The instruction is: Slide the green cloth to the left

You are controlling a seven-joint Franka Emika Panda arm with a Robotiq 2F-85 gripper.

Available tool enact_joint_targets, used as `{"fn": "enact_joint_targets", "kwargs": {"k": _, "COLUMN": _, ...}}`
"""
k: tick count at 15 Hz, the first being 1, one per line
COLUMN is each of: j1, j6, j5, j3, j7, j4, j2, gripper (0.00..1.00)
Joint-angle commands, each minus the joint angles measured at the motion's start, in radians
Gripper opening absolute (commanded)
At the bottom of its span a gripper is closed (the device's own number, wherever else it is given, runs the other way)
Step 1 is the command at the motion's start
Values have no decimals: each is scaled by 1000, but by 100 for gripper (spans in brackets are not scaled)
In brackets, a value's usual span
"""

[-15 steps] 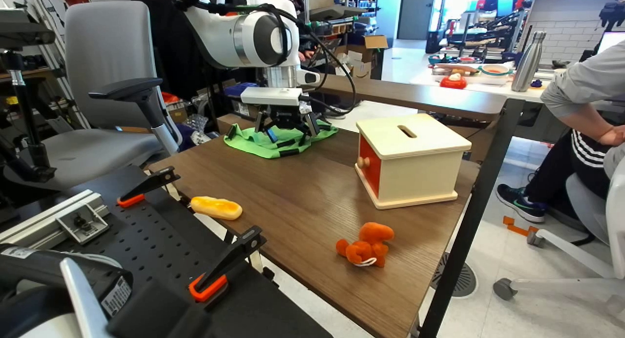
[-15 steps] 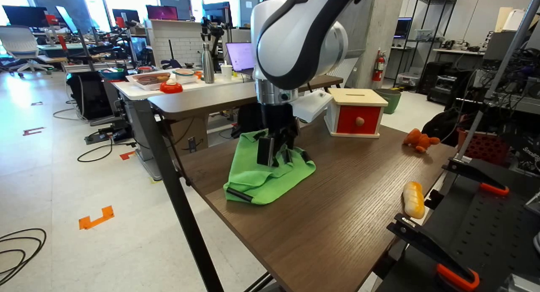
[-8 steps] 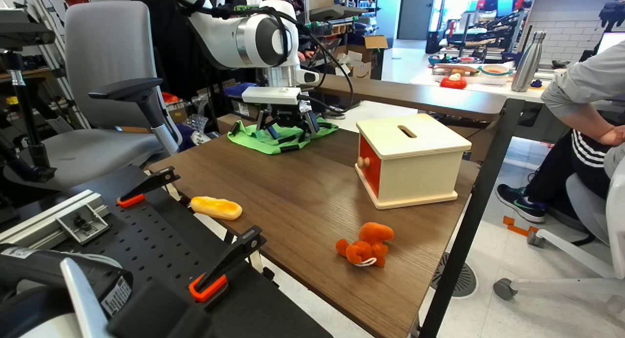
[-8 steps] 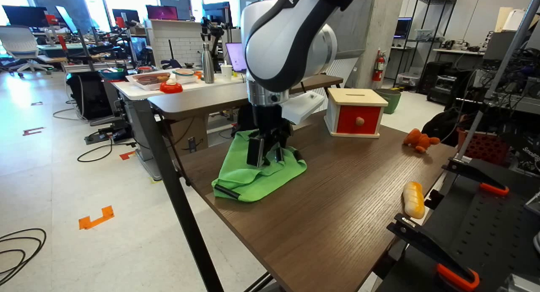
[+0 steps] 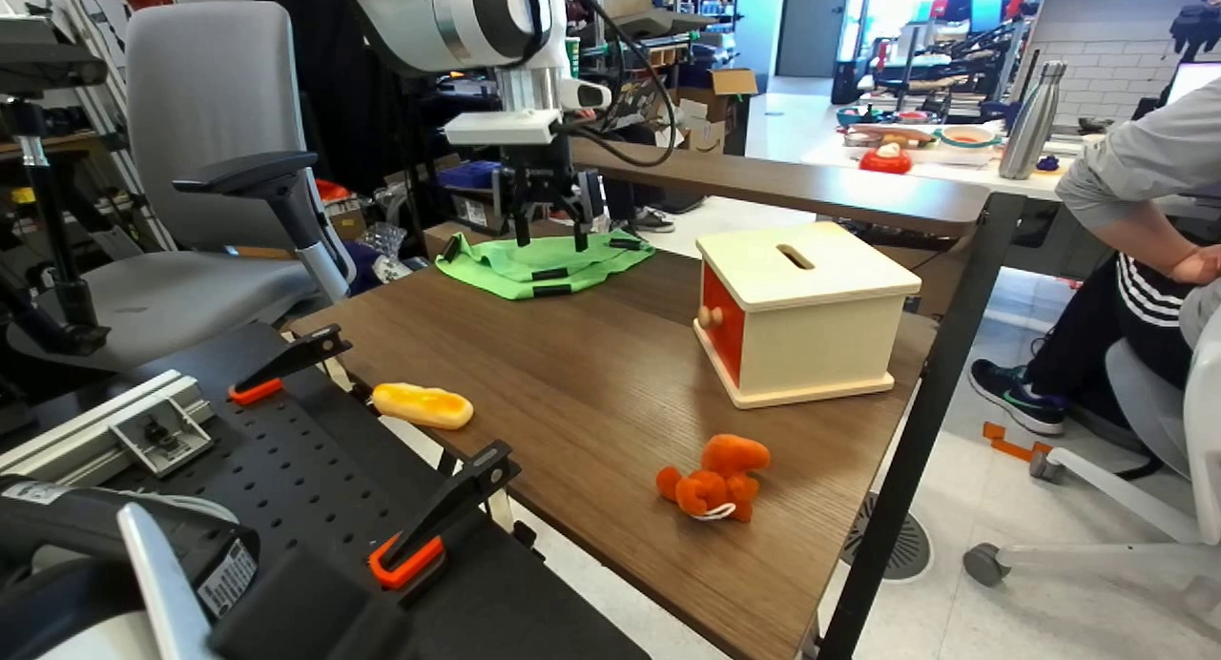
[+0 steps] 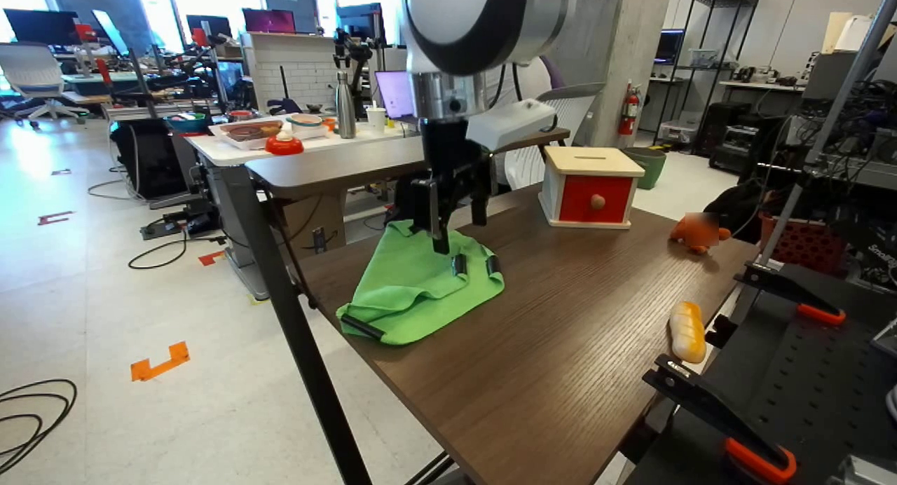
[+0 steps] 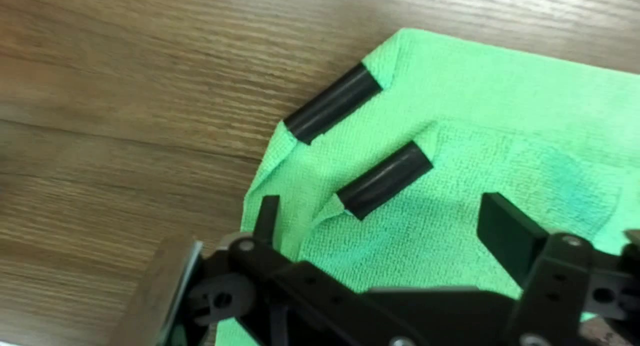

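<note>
The green cloth (image 5: pixel 501 271) lies rumpled on the brown table, with black tape strips on it. It also shows near the table's edge in an exterior view (image 6: pixel 392 282) and fills much of the wrist view (image 7: pixel 500 111). My gripper (image 5: pixel 551 242) is above the cloth with its fingers apart. In an exterior view the gripper (image 6: pixel 460 237) hangs over the cloth's far part. In the wrist view the gripper (image 7: pixel 381 200) is open, with nothing between the fingers and the cloth below them. The arm and gripper hide a small part of the cloth.
A light wooden box (image 5: pixel 820 345) with a red front stands on the table. An orange plush toy (image 5: pixel 720 479) and a yellow bread toy (image 5: pixel 423 406) lie near the table's edge. A black perforated board (image 5: pixel 315 488) with clamps adjoins the table. A raised shelf (image 5: pixel 811 188) runs behind.
The cloth shifted a little left in an exterior view while the gripper was down at it. The gripper has since risen off the cloth, which stays on the table.
</note>
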Motion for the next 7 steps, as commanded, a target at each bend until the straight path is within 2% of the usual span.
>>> {"fn": "enact_joint_targets", "kwargs": {"k": 1, "j1": 6, "j6": -63, "j5": -6, "j3": -7, "j7": 72, "j4": -175, "j2": -228, "gripper": 100}}
{"fn": "enact_joint_targets", "kwargs": {"k": 4, "j1": -29, "j6": -68, "j5": 4, "j3": 5, "j7": 60, "j4": -261, "j2": -374, "gripper": 100}}
{"fn": "enact_joint_targets", "kwargs": {"k": 5, "j1": -48, "j6": -81, "j5": 10, "j3": 2, "j7": 47, "j4": -256, "j2": -390, "gripper": 100}}
{"fn": "enact_joint_targets", "kwargs": {"k": 6, "j1": -30, "j6": -61, "j5": -7, "j3": 12, "j7": 57, "j4": -189, "j2": -305, "gripper": 100}}
{"fn": "enact_joint_targets", "kwargs": {"k": 7, "j1": -42, "j6": -65, "j5": -6, "j3": 11, "j7": 57, "j4": -210, "j2": -343, "gripper": 100}}
